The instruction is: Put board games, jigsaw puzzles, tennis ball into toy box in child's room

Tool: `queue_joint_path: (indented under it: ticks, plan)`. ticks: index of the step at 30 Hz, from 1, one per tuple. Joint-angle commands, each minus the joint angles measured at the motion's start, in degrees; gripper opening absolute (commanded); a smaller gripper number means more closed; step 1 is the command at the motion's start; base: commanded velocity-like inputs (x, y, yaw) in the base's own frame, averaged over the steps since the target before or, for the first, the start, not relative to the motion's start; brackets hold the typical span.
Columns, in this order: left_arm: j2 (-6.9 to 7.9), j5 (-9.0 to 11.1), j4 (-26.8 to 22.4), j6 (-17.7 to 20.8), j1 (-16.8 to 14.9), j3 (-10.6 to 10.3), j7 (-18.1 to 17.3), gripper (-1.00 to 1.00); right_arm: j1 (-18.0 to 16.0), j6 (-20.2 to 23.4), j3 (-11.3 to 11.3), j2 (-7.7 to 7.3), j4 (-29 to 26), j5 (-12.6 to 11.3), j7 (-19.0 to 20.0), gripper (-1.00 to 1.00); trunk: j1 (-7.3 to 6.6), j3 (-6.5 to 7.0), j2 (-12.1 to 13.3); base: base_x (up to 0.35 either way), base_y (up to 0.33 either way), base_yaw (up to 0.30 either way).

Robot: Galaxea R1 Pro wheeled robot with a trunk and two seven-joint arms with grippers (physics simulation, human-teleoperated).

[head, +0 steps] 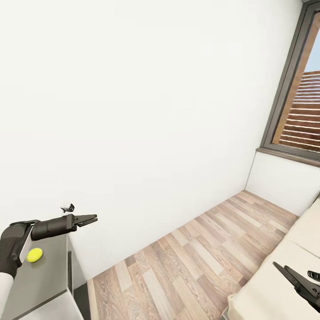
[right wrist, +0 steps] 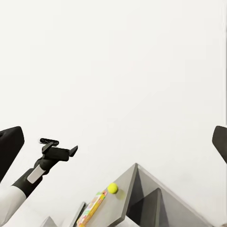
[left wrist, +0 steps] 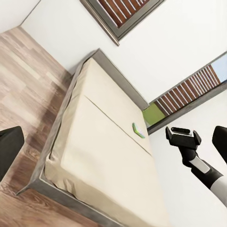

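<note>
Both tools [head: 86,219] [head: 298,280] open, empty

Bright, even, flat light fills every view, typical of a render, with no noise and no motion blur. The plain white wall [head: 146,111] is nearly blown out, with only a faint grey falloff toward its lower corner. Daylight shows through the tall grey-framed window [head: 295,93], yet it throws no sun patch on the light wood-plank floor [head: 195,262]. Shadows are soft and weak: a dim one lies under the small yellow-green tennis ball [head: 34,254] on the grey worktop [head: 44,280]. The cream mattress of the bed [left wrist: 104,142] is shaded smoothly, without glare. Straight edges lean strongly in the head view, a wide-angle stretch. Everything is equally sharp.
</note>
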Motion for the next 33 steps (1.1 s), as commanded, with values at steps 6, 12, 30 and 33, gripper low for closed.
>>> queue_joint_path:
  ticks: [6, 12, 30, 33]
  plan:
    - [0.0, -0.1, 0.0, 0.4, 0.0, 0.0, -0.2, 1.0, 0.0, 0.8, 0.0, -0.01, 0.1, -0.1, 0.2, 1.0, 0.03, 0.14, -0.1, 0.0, -0.256, -0.096]
    - [-0.01, -0.1, 0.0, 0.0, 0.0, 0.0, -0.2, 1.0, 0.0, 0.7, 0.0, -0.01, 0.2, -0.2, 0.1, 1.0, 0.03, 0.5, -0.1, 0.0, -0.286, -0.18]
    - [-0.01, -0.1, 0.0, -0.3, 0.0, 0.0, -0.2, 1.0, 0.0, 1.1, -0.2, -0.01, 0.4, -0.2, 0.1, 1.0, 0.03, 1.72, -0.1, -0.127, -0.15, -0.204]
    - [-0.01, -0.1, 0.0, -0.3, 0.0, 0.0, -0.2, 1.0, 0.0, 1.1, -0.2, -0.01, 0.5, -0.1, 0.0, 1.0, 0.03, 1.93, -0.1, -0.104, -0.012, -0.207]
